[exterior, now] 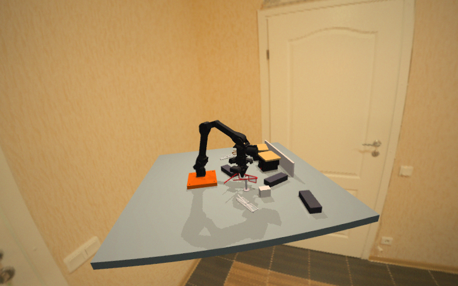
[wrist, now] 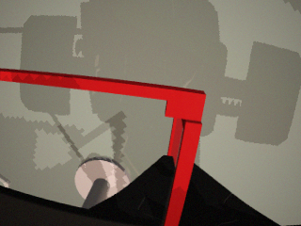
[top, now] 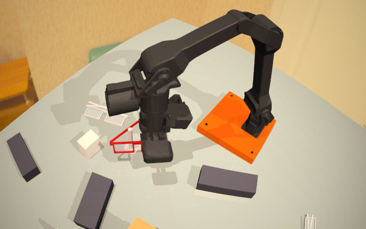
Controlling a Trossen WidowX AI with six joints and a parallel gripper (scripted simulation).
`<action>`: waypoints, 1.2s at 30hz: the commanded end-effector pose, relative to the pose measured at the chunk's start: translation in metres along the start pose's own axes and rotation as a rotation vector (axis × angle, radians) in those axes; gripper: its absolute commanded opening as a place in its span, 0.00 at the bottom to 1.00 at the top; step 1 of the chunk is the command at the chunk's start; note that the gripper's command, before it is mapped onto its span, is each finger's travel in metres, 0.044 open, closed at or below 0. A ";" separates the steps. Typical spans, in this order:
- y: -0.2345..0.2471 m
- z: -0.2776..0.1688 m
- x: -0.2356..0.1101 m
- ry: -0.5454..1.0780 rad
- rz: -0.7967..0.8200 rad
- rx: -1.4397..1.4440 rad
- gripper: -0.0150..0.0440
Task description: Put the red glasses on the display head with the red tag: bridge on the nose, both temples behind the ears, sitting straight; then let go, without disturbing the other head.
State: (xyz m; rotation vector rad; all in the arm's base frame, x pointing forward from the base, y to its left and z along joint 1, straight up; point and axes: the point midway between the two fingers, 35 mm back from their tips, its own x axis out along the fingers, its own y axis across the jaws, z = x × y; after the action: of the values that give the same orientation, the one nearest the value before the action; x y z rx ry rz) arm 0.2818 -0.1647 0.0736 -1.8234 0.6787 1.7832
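The red glasses hang from my gripper, which is shut on them. They are raised above the table, beside the upright pale post; whether they touch it, I cannot tell. In the wrist view a corner of the red frame and a temple show between the dark fingers. In the top view the fingertips and part of the glasses are hidden behind the gripper body. No head with a readable red tag shows. A black form with a tan top stands toward the back right; whether it is a display head is unclear.
A white cube and pale folded glasses lie near the post. Dark blocks lie around. A white panel stands behind the tan-topped form. The arm stands on an orange base.
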 end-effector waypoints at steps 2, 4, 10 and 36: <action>-0.003 0.002 -0.001 0.004 -0.002 0.002 0.25; -0.005 0.003 -0.001 0.004 -0.002 0.002 0.25; -0.009 0.006 -0.001 0.004 -0.003 0.002 0.25; -0.023 0.023 -0.001 0.003 -0.004 0.002 0.25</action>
State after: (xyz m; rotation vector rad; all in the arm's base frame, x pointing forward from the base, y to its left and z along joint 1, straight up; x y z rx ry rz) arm 0.2802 -0.1371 0.0727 -1.8187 0.6791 1.7828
